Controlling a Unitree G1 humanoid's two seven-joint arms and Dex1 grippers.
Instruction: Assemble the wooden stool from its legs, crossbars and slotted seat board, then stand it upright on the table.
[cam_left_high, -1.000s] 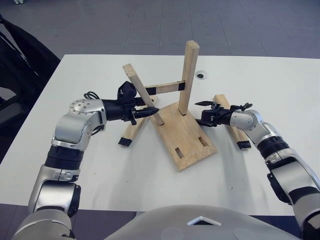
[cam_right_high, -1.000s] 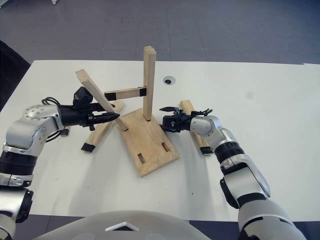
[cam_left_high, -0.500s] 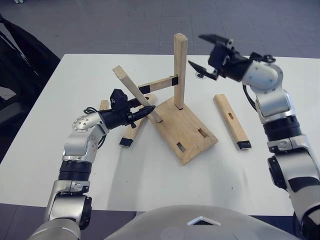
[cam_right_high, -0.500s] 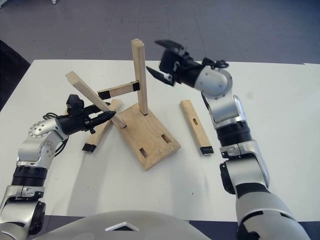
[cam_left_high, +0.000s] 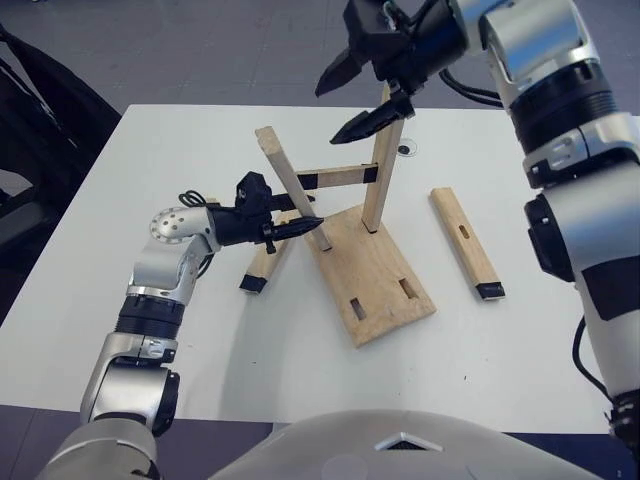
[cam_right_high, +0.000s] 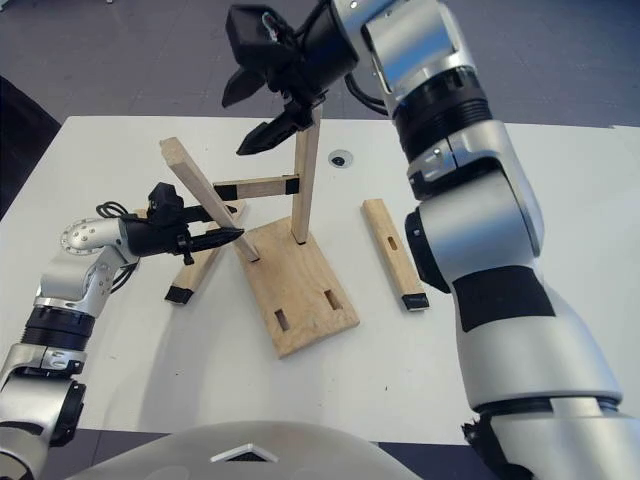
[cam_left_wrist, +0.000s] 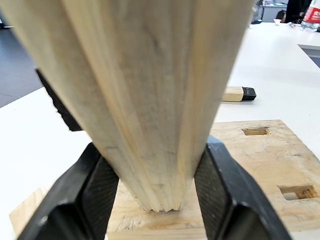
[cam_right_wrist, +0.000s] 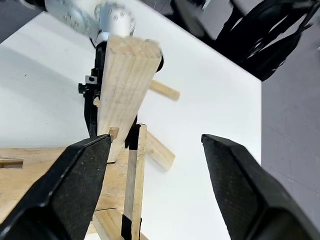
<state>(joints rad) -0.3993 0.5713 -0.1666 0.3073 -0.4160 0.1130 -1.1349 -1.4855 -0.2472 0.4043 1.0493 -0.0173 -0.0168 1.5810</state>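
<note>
On my white desk (cam_left_high: 540, 380) the slotted seat board (cam_left_high: 378, 280) lies flat near the middle, with two open slots at its near end. To my right a loose leg (cam_left_high: 465, 255) with a black end cap lies apart from the board. To my left another black-capped leg (cam_left_high: 258, 268) lies just beside it. A round cable hole (cam_left_high: 403, 150) sits farther back.

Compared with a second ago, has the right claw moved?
Yes. The right claw has lifted from beside the seat board, near the loose leg, up to the top of the upright leg.
</note>
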